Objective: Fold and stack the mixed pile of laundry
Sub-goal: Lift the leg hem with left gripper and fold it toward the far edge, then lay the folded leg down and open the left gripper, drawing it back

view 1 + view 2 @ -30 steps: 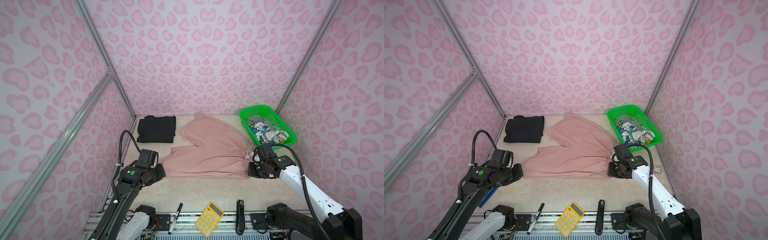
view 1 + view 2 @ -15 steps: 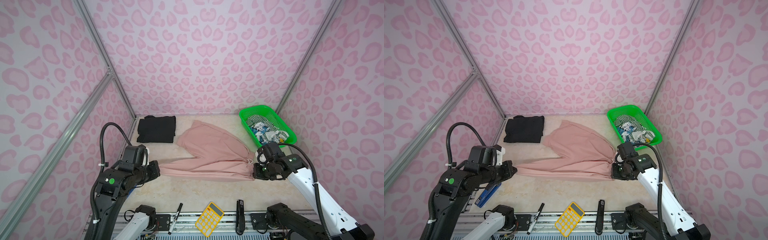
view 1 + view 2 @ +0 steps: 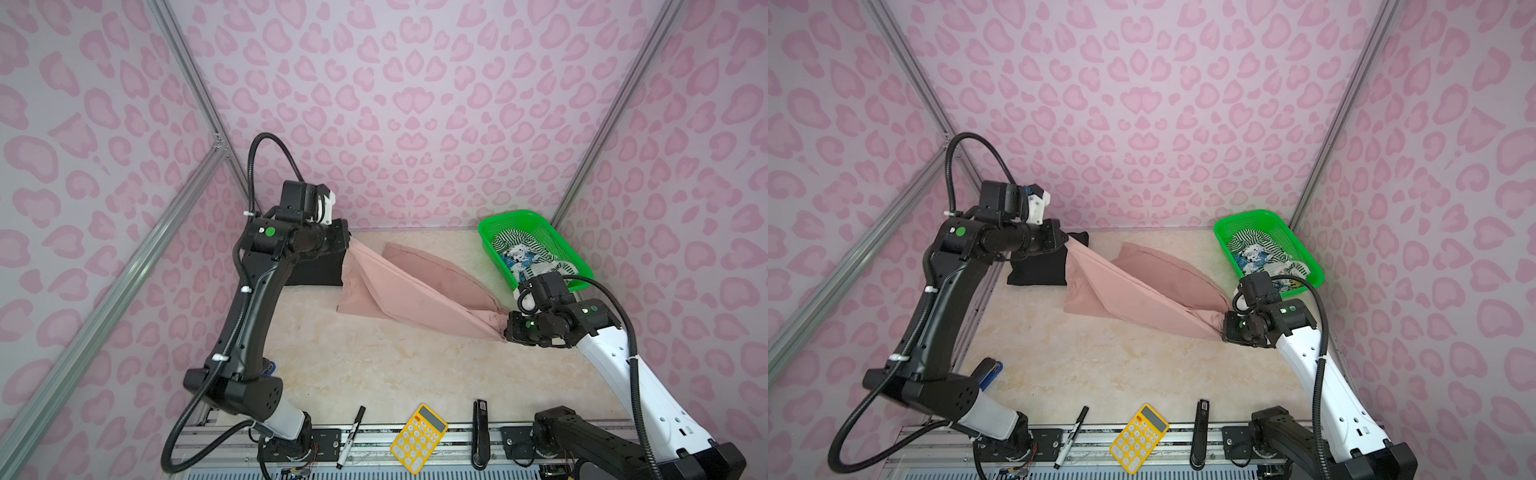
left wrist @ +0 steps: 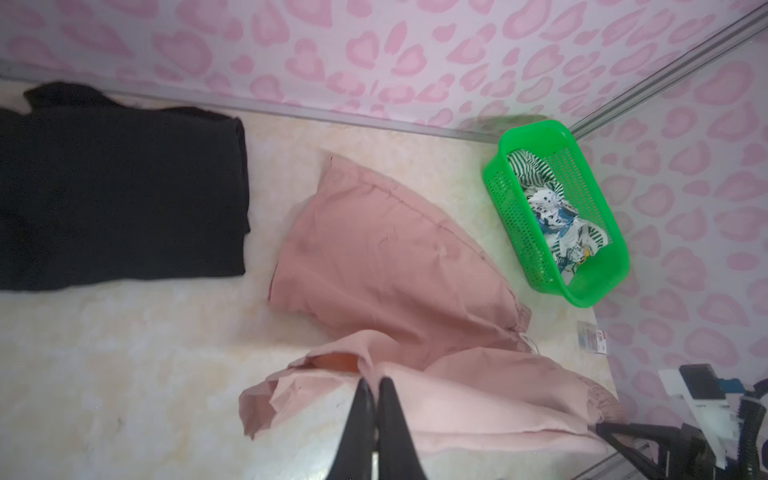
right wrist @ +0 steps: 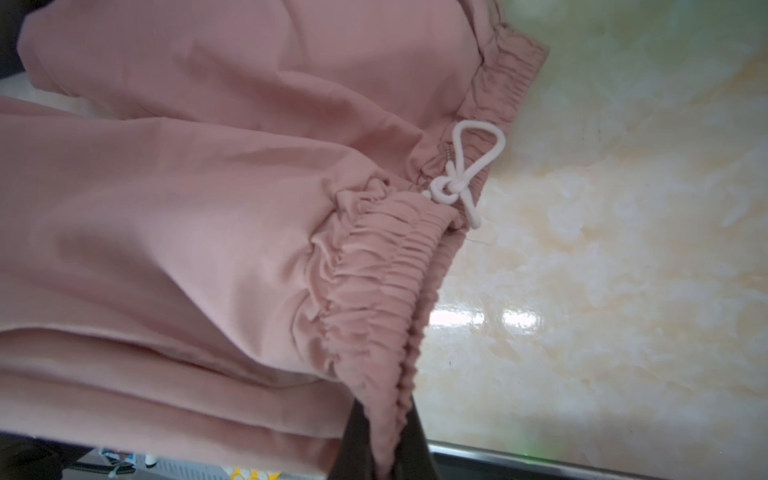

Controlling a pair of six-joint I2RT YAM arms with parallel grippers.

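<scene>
Nearest the robot's base, at about 4 o'clock over the pale marbled surface (image 3: 374, 365), the right pincer (image 3: 506, 329) is held raised. It is pressed together on the gathered elastic waistband of the dusty-pink drawstring shorts (image 3: 415, 291). In the right wrist view the band is pinched between the dark fingers (image 5: 355, 449), and the knotted white cord (image 5: 461, 174) lies farther along the waistband.

From that grip the shorts run as one stretched span toward 10 o'clock, so their long axis follows the 4-to-10 line in both top views. At the far end the left pincer (image 3: 348, 242) is raised above the surface. The left wrist view shows its tips tight together on the edge of one leg. The other leg lies flat on the surface on the 12-to-1 o'clock side of the span, well below the lifted cloth.

The coming move seems to turn on that offset: the lifted leg would have to swing toward 1 o'clock to land on the resting one. The left pincer holds the free end and looks better placed to carry it, with the right one anchoring the waistband.

Just beside the left pincer, at about 11 o'clock, lies the folded black fabric garment (image 3: 316, 270). Farthest off, near 2 o'clock, the bright green plastic mesh basket (image 3: 511, 214) holds the black-white striped and blue-white printed pieces (image 3: 519, 253), not yet folded.
</scene>
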